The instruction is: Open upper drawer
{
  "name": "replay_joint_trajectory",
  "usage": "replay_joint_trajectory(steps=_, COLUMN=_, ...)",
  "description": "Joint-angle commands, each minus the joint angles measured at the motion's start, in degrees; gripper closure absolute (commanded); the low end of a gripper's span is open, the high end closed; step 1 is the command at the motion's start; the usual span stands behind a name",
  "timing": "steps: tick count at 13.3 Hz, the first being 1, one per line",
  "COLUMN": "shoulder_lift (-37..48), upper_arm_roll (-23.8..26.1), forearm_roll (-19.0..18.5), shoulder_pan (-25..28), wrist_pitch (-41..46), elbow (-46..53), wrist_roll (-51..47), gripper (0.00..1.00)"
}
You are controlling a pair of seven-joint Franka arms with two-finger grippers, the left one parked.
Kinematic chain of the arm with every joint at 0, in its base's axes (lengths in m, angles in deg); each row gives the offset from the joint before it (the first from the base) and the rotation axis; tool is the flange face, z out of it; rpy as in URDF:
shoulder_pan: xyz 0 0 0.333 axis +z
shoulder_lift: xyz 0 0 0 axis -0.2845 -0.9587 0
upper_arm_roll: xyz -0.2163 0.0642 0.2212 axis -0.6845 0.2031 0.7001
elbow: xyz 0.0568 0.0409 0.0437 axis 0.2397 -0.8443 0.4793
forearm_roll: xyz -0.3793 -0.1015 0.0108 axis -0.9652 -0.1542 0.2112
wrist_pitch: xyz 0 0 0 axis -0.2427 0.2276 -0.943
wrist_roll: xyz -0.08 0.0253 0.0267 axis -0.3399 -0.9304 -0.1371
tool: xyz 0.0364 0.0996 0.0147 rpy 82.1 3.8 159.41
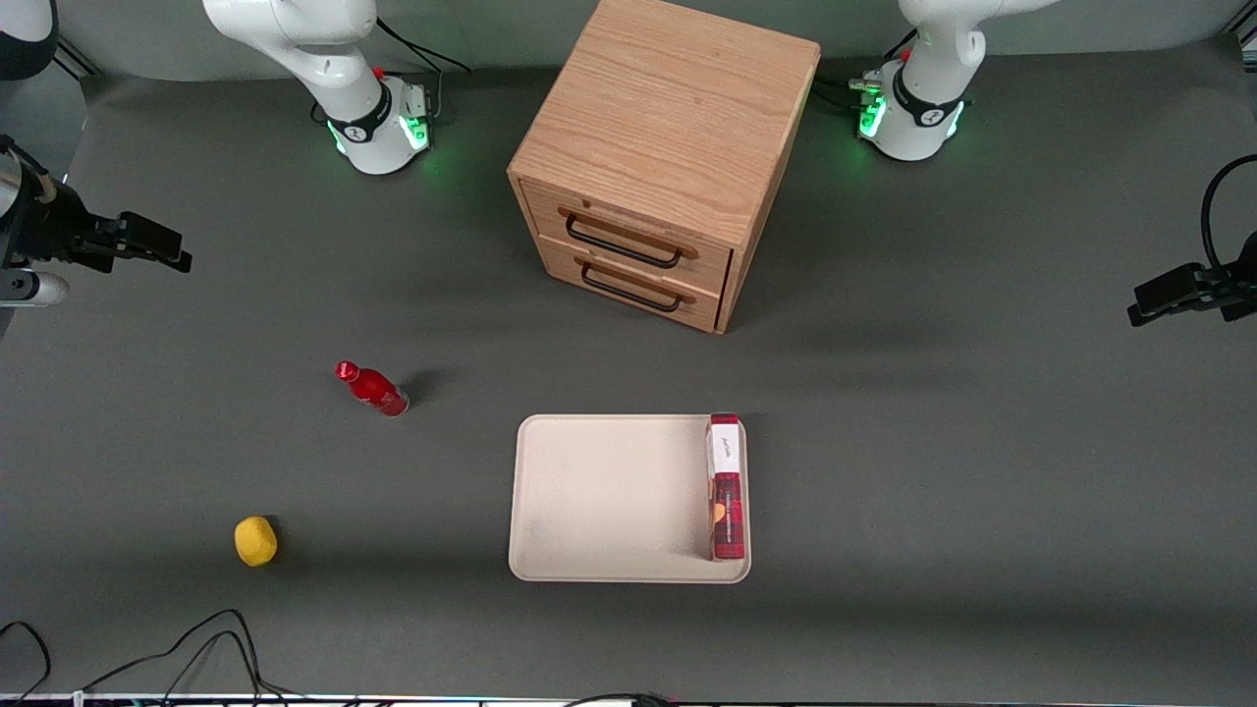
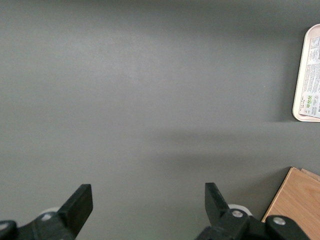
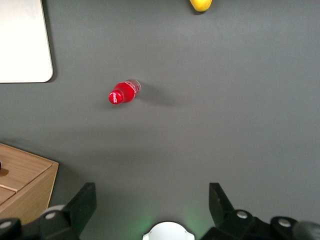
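Note:
The oak cabinet [image 1: 668,108] stands at the table's middle, between the two arm bases. Its upper drawer [image 1: 707,260] is shut flush, with a thin black bar handle [image 1: 623,244]. The matching lower drawer [image 1: 560,263] below it is shut too. My gripper [image 1: 162,245] hangs high above the working arm's end of the table, well apart from the cabinet. It is open and empty. In the right wrist view the gripper [image 3: 150,200] has its fingers wide apart over bare table, with a corner of the cabinet [image 3: 25,180] beside it.
A red bottle [image 1: 373,390] lies on the table nearer the front camera than the cabinet; it also shows in the right wrist view [image 3: 122,93]. A yellow lemon [image 1: 255,541] lies nearer still. A beige tray [image 1: 609,496] holds a red box [image 1: 726,486].

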Motion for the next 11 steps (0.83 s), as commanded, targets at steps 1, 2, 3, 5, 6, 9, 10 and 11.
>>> replay_joint_trajectory(steps=1, shoulder_lift=0.17, upper_arm_roll=0.11, forearm_roll=-0.29, shoulder_pan=-1.15, wrist_pitch=-0.67, elbow=0.73, wrist_roll=1.93, gripper=0.0)
replay_joint_trajectory(steps=2, shoulder_lift=0.17, upper_arm_roll=0.19, forearm_roll=-0.2, shoulder_pan=-1.85, wrist_pitch=-0.67, elbow=0.73, wrist_roll=2.55, gripper=0.0)
replay_joint_trajectory(steps=3, shoulder_lift=0.09, upper_arm_roll=0.19, forearm_roll=-0.2, shoulder_pan=-1.94, wrist_pitch=-0.58, elbow=0.73, wrist_roll=4.29, gripper=0.0)
replay_joint_trajectory(steps=5, shoulder_lift=0.17, upper_arm_roll=0.63, forearm_roll=-0.2, shoulder_pan=-1.59, wrist_pitch=-0.76, elbow=0.99, wrist_roll=8.25, gripper=0.0)
replay_joint_trajectory(steps=6, shoulder_lift=0.0, upper_arm_roll=0.63, forearm_roll=-0.2, shoulder_pan=-1.33, wrist_pitch=-0.76, elbow=1.69, wrist_roll=8.27, gripper=0.0)
replay_joint_trajectory(steps=9, shoulder_lift=-0.09, upper_arm_roll=0.63, forearm_roll=1.54, shoulder_pan=-1.33, wrist_pitch=-0.93, elbow=2.22, wrist_roll=8.18, gripper=0.0)
replay_joint_trajectory(steps=10, shoulder_lift=-0.26, upper_arm_roll=0.81, forearm_roll=3.12, shoulder_pan=-1.06, wrist_pitch=-0.94, elbow=3.09, wrist_roll=8.27, gripper=0.0)
replay_joint_trajectory(steps=11, shoulder_lift=-0.44, upper_arm_roll=2.29, forearm_roll=3.49, shoulder_pan=0.42, wrist_pitch=-0.85, elbow=3.71, wrist_roll=8.35, gripper=0.0)
